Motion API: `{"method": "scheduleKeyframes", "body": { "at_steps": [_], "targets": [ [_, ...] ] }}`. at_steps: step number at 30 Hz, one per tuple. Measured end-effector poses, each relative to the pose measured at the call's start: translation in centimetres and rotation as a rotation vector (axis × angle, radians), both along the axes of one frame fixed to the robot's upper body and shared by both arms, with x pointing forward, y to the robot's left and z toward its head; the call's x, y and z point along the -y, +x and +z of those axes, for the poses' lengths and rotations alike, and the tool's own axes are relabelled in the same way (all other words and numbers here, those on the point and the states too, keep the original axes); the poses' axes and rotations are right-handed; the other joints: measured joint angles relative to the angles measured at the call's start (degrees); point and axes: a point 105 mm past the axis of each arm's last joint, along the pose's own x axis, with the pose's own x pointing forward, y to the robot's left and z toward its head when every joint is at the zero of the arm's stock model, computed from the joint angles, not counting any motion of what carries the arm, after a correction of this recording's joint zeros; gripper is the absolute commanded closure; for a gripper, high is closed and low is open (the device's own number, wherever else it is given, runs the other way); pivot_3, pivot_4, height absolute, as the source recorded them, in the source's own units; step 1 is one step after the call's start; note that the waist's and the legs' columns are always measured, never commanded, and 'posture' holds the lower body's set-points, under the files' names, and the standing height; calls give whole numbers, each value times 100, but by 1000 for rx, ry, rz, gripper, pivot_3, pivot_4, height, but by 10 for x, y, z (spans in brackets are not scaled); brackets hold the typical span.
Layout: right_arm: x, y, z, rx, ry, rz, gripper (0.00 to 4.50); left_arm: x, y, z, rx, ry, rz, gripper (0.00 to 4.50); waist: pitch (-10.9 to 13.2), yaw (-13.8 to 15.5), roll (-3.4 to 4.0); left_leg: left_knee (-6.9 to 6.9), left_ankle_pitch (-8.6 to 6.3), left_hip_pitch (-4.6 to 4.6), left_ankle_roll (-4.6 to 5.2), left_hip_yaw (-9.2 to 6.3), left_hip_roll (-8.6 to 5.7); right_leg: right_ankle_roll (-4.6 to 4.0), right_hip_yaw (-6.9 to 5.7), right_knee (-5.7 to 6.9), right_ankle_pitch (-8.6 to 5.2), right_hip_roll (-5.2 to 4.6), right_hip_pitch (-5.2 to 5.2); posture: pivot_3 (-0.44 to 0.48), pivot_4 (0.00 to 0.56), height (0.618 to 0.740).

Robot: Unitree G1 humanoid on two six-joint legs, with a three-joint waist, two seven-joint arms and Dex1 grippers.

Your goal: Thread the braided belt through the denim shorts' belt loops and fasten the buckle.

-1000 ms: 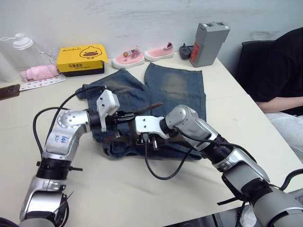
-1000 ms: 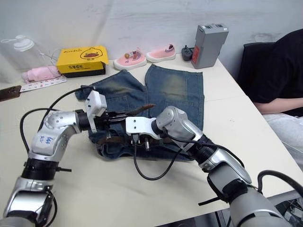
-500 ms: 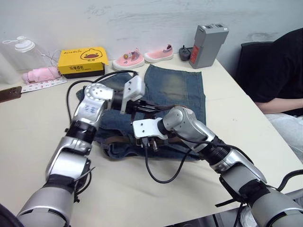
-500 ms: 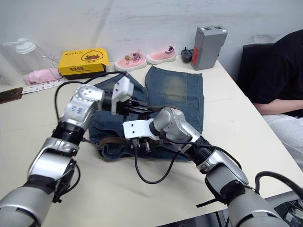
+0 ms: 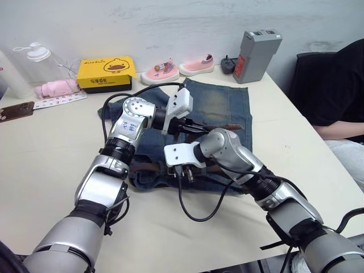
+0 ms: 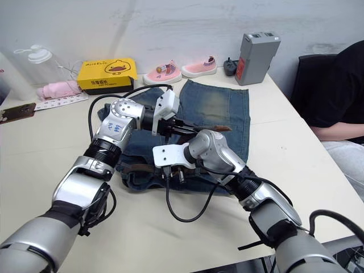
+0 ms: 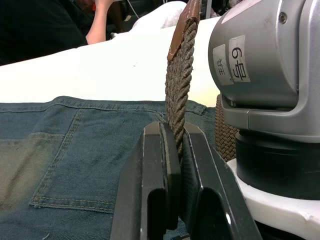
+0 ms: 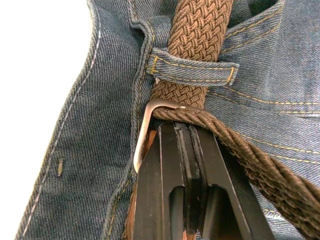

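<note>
Fastening looked to be the step in hand. Blue denim shorts with faded yellowish patches [image 5: 219, 105] lay flat in the middle of the pale worktop [image 5: 45, 148], waistband toward the lower edge of the head views. The dark-brown braided belt [image 8: 200, 30] already ran under at least one short blue denim belt loop [image 8: 192, 70] in the right wrist view, and just below that loop the strap passed through the small metal frame buckle [image 8: 142, 132].

The right gripper [image 8: 182, 132] sat at the buckle with its black fingers nearly together, seemingly pinning the buckle end of the belt, though the exact contact was hidden beneath them. The left gripper [image 7: 175, 137] was closed on the free end of the strap, which stood up from between its fingers to the tan leather tip [image 7: 182, 25]; in the head views that end stretched toward the right of centre [image 5: 224, 127].

My judgement: the next move called for drawing the free end further through the frame while the right gripper steadied it, then seating the prong in the weave. The prong could not be made out.

Along the upper edge stood a yellow box with a duck print [image 5: 105, 71], a pair of small pink shoes [image 5: 179, 68] and a grey upright box [image 5: 259, 48]; a person in black [image 5: 330, 85] sat at the right. None blocked the work; the crossed arms and a looping black cable [image 5: 196, 207] crowded the waistband.
</note>
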Motion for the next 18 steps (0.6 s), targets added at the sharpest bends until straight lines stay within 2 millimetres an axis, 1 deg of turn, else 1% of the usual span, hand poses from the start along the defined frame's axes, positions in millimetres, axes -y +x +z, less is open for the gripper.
{"method": "scheduleKeyframes", "body": {
  "at_steps": [5, 6, 8, 9, 10, 11, 12, 13, 14, 16, 18],
  "targets": [
    [1, 1, 0, 3, -2, -5, 4408, 0, 1, 0, -1, -9, 11, 4500, 0, 24, 0, 0, 0, 1, 0, -17, 0, 1, -1, -2, 0, 0, 2, 0, 150, 698],
    [0, 1, 0, 5, 2, -6, 4408, -3, 1, -1, 6, -10, 23, 4500, -1, 22, 1, 0, 0, 2, 0, -18, 0, 1, -1, -2, 0, 0, 2, 0, 150, 698],
    [-3, 0, -1, 7, 29, -15, 4408, -18, 3, -3, 29, -5, 62, 4500, -2, 0, 3, 0, 0, 2, 0, -19, 5, 1, -1, 1, 0, 2, 1, 0, 150, 698],
    [-3, 0, -2, 5, 49, -25, 4408, -25, 3, -4, 46, 1, 82, 4500, -3, -22, 6, -3, 1, 3, -1, -19, 6, 0, -1, 1, 0, 3, 0, 0, 150, 698],
    [-2, 0, -2, 1, 71, -40, 4408, -37, 3, -5, 66, 7, 115, 4500, -2, -52, 9, -5, 1, 2, -2, -19, 8, 0, 0, 2, 0, 4, -3, 0, 150, 698],
    [-3, -1, -3, 0, 98, -50, 4408, -55, 3, -8, 89, 12, 164, 4500, -1, -96, 13, -8, 2, 2, -3, -20, 9, 0, 0, 2, 0, 5, -4, 0, 150, 698],
    [-2, -1, -4, -1, 111, -55, 4408, -63, 3, -9, 96, 15, 187, 4500, 1, -110, 15, -10, 1, 3, -3, -20, 9, 0, 0, 2, 0, 5, -4, 0, 150, 698],
    [-1, -1, -3, -9, 146, -74, 4408, -88, 1, -14, 124, 21, 271, 4500, 4, -121, 21, -12, 1, -2, -3, -20, 9, -1, 0, -1, 0, 4, -10, 0, 150, 698],
    [1, -1, -4, -24, 174, -93, 4408, -103, -3, -18, 147, 29, 320, 4500, 4, -120, 21, -13, 0, -3, -3, -24, 9, -1, -2, -3, 0, 3, -8, 0, 150, 698],
    [6, 0, -3, -64, 232, -150, 4408, -125, -13, -35, 163, 54, 404, 4500, 7, -101, 19, -10, -2, -12, 0, -29, 6, 0, -3, -6, 0, -3, -8, 0, 150, 698],
    [10, 2, -1, -97, 276, -205, 4408, -133, -22, -48, 176, 79, 443, 4500, 18, -42, 2, -4, -4, -20, 4, -39, 8, 3, -6, -10, 2, -8, -6, 0, 150, 698]
  ]
}}
